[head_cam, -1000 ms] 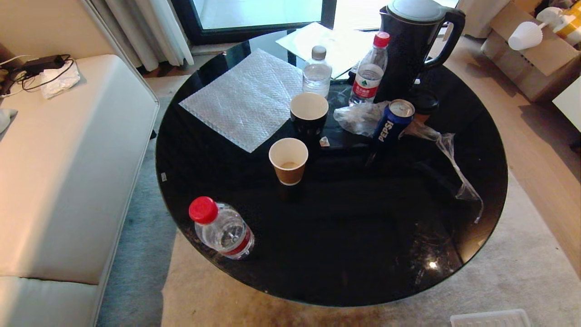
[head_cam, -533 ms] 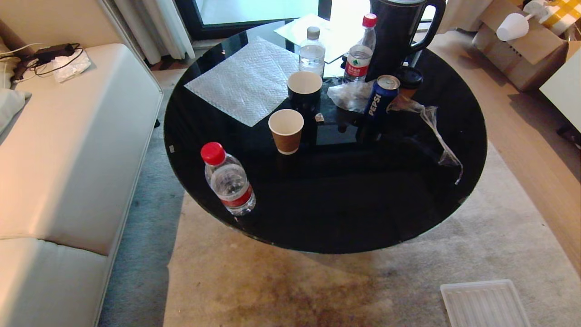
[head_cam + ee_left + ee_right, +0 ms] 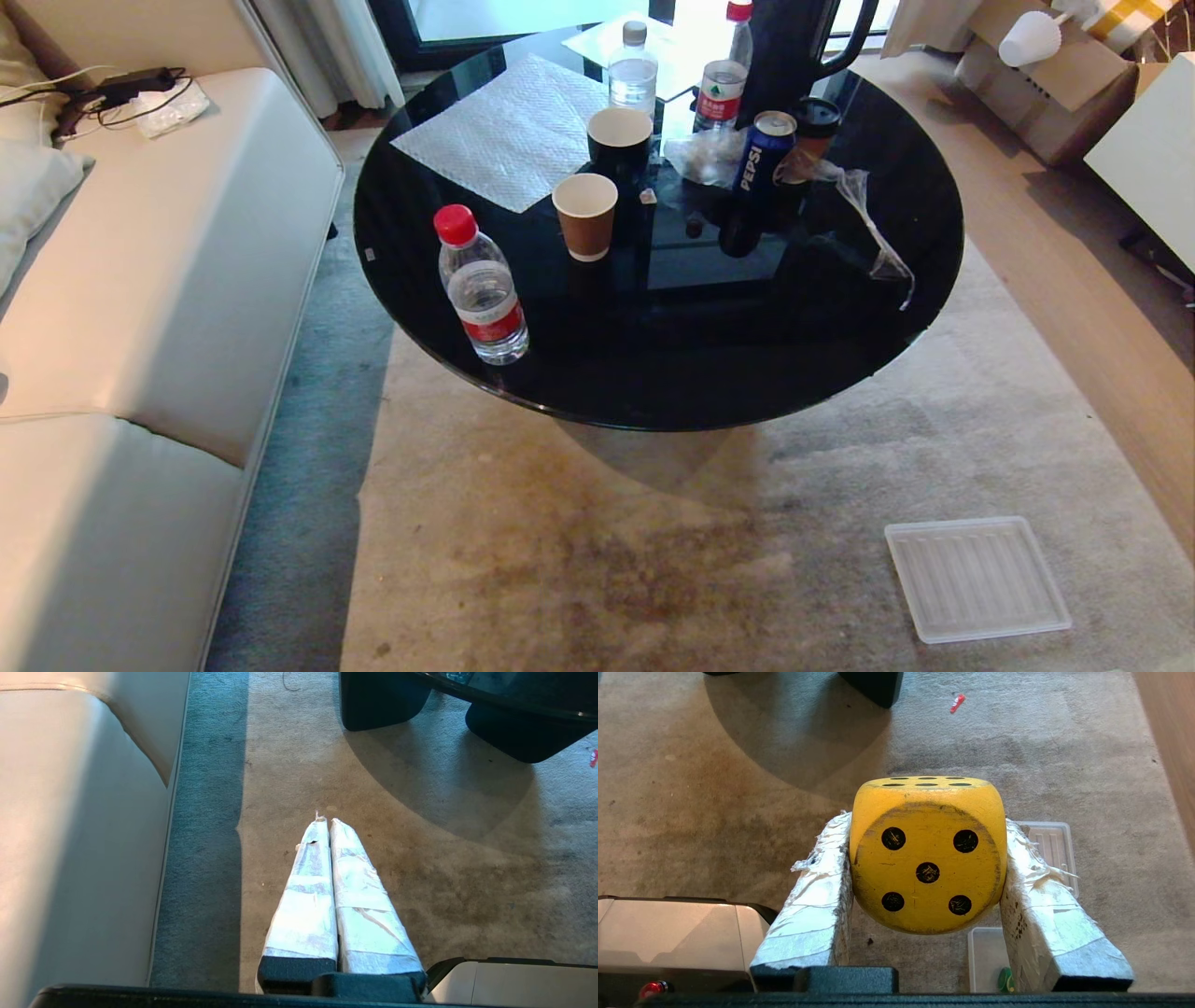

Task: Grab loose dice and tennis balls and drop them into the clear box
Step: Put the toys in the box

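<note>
Head view first: neither arm is being shown here, and no dice, balls or box either. What's being seen is a round black glass table (image 3: 653, 373) loaded with unrelated stuff, a water bottle (image 3: 481, 289) and a paper cup (image 3: 585, 213) among it, sitting on a stained beige carpet (image 3: 579, 560). A pale sofa (image 3: 140, 308) is running along the robot's left, and a flat ribbed clear lid (image 3: 976, 577) is lying on the carpet off to the right front, not the box itself.

Left wrist view: the left end effector (image 3: 326, 822) is being kept pressed shut with nothing in it, hanging over the carpet beside the sofa.

Right wrist view, the one that matters: the yellow die (image 3: 927, 851) is being clamped between the taped fingers (image 3: 817, 900) of the right end effector (image 3: 924, 835), five-pip face toward the camera. The clear box (image 3: 985, 952) is peeking out just under and behind the right-hand finger, close in toward the robot, with something green in its corner, probably a tennis ball. So the drop spot is probably being looked for below and back from the die, on the right arm's side; the lid is lying farther out. The box's long axis can't be made out.
</note>
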### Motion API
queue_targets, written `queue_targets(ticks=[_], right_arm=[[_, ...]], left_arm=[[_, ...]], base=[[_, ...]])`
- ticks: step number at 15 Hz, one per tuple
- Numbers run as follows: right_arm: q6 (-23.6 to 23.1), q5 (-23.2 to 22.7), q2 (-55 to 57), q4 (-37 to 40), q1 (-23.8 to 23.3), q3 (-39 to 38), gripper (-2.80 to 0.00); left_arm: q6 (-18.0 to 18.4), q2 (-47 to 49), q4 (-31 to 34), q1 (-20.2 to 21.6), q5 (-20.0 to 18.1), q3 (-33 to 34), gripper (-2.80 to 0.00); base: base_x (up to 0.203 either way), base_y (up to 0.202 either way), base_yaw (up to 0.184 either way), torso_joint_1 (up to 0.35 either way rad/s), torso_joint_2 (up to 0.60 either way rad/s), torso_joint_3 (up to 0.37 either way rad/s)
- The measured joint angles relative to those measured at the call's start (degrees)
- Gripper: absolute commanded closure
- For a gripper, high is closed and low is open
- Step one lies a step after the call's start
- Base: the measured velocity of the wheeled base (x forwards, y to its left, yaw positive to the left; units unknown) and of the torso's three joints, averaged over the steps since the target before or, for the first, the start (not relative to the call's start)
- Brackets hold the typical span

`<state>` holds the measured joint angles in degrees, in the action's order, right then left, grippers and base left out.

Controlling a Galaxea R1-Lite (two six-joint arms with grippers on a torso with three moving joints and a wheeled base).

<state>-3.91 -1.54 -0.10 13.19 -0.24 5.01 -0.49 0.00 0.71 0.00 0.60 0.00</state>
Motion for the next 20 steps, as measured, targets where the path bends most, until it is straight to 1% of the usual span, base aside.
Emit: queue_targets(ticks=[8,20], right_arm=[[-0.2,0.0,0.0,0.0,0.0,0.0,0.0],[-0.2,0.0,0.0,-0.1,0.0,0.0,0.0]], left_arm=[[0.0,0.0,0.0,0.0,0.0,0.0,0.0],[0.0,0.0,0.0,0.0,0.0,0.0,0.0]], base=[[0.0,0.001,-0.009,0.0,0.0,0.001],[0.0,0.011,-0.161,0.003,0.0,0.002]])
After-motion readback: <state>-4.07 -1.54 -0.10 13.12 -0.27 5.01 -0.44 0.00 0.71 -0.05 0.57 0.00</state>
